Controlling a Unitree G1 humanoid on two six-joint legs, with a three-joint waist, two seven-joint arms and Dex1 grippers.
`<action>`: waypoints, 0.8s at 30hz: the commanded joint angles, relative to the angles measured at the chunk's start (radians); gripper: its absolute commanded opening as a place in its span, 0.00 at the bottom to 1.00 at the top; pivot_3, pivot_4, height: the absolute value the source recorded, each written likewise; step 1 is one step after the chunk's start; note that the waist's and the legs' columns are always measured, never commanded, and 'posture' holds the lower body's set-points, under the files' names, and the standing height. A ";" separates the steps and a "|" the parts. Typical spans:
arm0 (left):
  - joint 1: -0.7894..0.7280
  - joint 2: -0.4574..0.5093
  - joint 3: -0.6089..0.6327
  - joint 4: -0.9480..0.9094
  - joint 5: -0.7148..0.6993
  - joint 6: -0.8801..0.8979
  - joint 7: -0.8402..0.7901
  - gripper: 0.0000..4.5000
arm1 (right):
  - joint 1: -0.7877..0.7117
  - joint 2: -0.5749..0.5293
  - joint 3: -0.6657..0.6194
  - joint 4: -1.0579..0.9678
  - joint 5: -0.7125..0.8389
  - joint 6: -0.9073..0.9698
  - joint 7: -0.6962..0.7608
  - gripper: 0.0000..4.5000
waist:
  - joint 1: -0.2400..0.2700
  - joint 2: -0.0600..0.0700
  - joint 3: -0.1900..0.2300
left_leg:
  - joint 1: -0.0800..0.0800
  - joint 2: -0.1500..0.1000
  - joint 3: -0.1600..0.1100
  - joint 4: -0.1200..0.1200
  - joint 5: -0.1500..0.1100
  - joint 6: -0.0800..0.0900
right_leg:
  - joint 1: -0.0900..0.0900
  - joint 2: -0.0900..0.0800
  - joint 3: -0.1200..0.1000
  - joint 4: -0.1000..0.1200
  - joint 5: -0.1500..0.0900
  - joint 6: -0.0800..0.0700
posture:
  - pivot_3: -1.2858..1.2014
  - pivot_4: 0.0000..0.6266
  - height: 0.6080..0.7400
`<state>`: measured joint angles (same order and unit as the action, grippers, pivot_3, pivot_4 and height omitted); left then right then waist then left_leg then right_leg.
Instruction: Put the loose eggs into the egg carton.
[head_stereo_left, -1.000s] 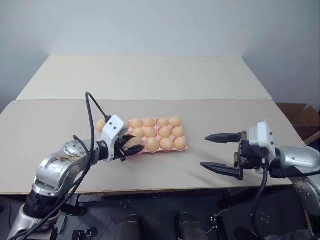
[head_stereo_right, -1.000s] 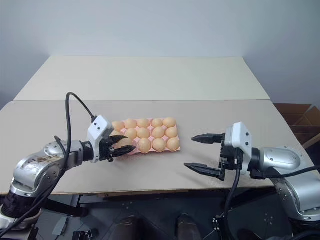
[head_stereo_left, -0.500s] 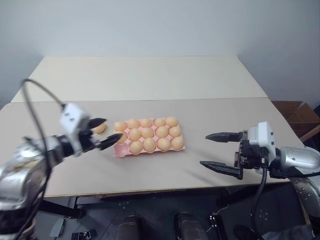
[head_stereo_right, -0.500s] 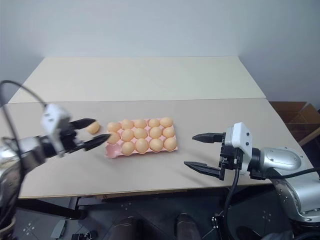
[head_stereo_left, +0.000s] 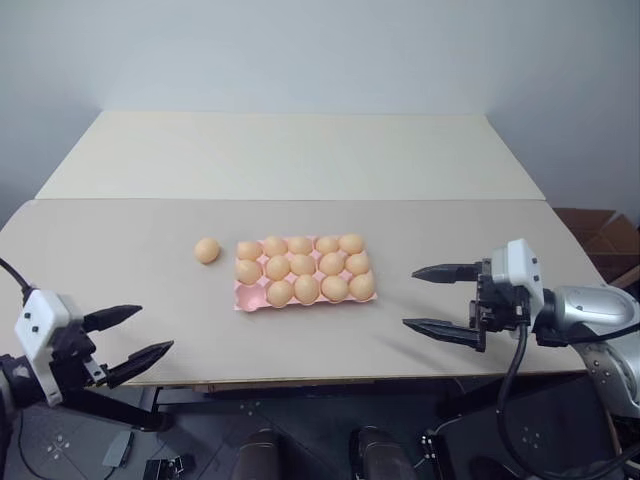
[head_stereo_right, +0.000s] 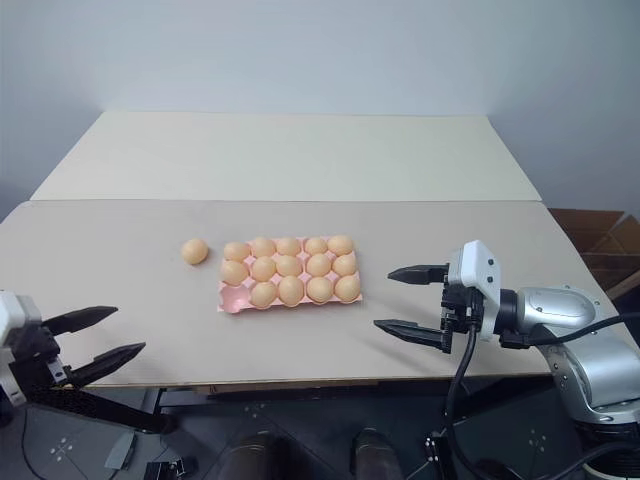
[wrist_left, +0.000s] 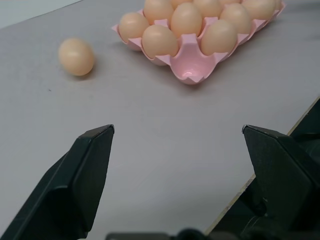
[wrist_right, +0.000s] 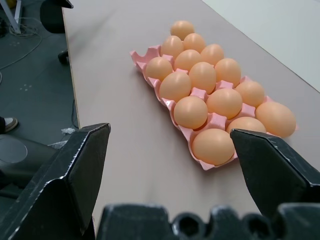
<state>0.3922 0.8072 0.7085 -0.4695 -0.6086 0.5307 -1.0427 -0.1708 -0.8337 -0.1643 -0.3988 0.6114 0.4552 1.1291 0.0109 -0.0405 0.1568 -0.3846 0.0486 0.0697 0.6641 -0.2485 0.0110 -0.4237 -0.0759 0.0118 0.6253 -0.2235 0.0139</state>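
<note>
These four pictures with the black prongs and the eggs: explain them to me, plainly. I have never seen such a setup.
It is a two-armed robot at a table. Two pictures come from cameras in its head, looking down over the arms. The other two come from a camera on each wrist, looking out between that hand's two black fingers.

On the table lies a pink egg carton, with fourteen eggs seated and the near-left corner cup empty. One loose egg lies on the table, left of the carton and apart from it.

The left hand and the right hand are both open and hold nothing.
</note>
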 joint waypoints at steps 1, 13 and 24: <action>-0.018 -0.008 0.014 -0.044 -0.035 0.006 0.038 0.99 | -0.019 -0.006 -0.008 -0.006 0.004 -0.023 0.007 1.00 | -0.001 0.000 0.000 | 0.000 0.000 0.000 0.000 0.000 0.000 | 0.000 0.000 0.000 0.000 0.000 0.000 | 0.52 0.24 1.00; -0.546 0.042 -0.320 0.165 0.089 0.299 0.457 0.99 | -0.051 0.012 0.008 -0.009 -0.013 -0.032 -0.035 1.00 | 0.000 0.000 0.000 | 0.001 -0.001 -0.001 0.000 0.000 0.000 | 0.001 0.001 0.000 0.002 0.005 0.007 | 0.52 0.24 1.00; -1.016 -0.085 -0.626 0.711 0.291 0.231 0.492 0.99 | -0.045 0.017 0.002 -0.047 -0.009 -0.031 -0.075 1.00 | -0.003 -0.001 0.000 | -0.002 -0.002 -0.002 0.000 0.000 0.000 | 0.000 0.002 0.000 0.000 0.005 0.007 | 0.52 0.24 1.00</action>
<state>-0.5887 0.7309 0.0934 0.1920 -0.3423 0.8024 -0.5396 -0.2104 -0.8119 -0.1330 -0.4076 0.5921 0.4440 1.0603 0.0081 -0.0410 0.1566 -0.3866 0.0466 0.0680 0.6642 -0.2482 0.0112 -0.4234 -0.0743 0.0112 0.6252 -0.2180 0.0214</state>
